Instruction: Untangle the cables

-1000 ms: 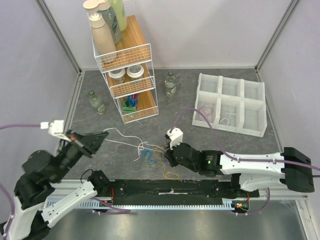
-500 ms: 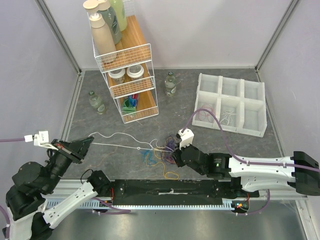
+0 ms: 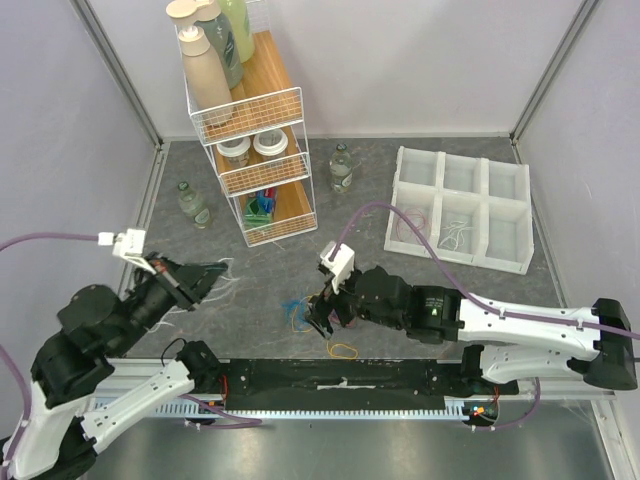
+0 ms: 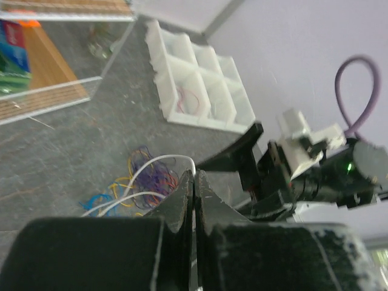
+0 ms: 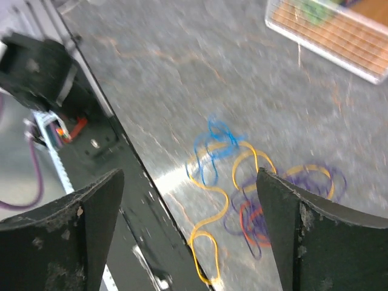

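At the near edge, the left arm [image 3: 110, 320] ends in jaws pressed together on 1 white cable [image 4: 159, 162]. They hold it lifted and off to the left, probably to draw it out of the others without dragging them along. Its loose strands hang in the air just beside the jaws, apart from the heap. The right arm [image 3: 470, 320] reaches low across the front, its jaws spread wide and holding nothing. They straddle the tangle [image 5: 254, 194] from above, likely to pin it or to pick the next strand. The tangle lies on the desk centre-front, with blue, yellow, purple and red cables still crossing each other. A yellow loop [image 3: 343, 350] strays toward the black rail [image 3: 330, 378], so a low pass there could snag on the rail. Further back stands a wire rack [image 3: 265, 130] of bottles and jars, with 2 small bottles [image 3: 192, 203] beside it. A wide pull to the left rear would sweep cable toward them. On the far right sits a white tray [image 3: 437, 190] with 6 compartments, at least 2 of which hold thin cords. It appears to be where freed cables go. The right arm's mauve hose [image 3: 380, 215] arches in front of it, partly in the way.
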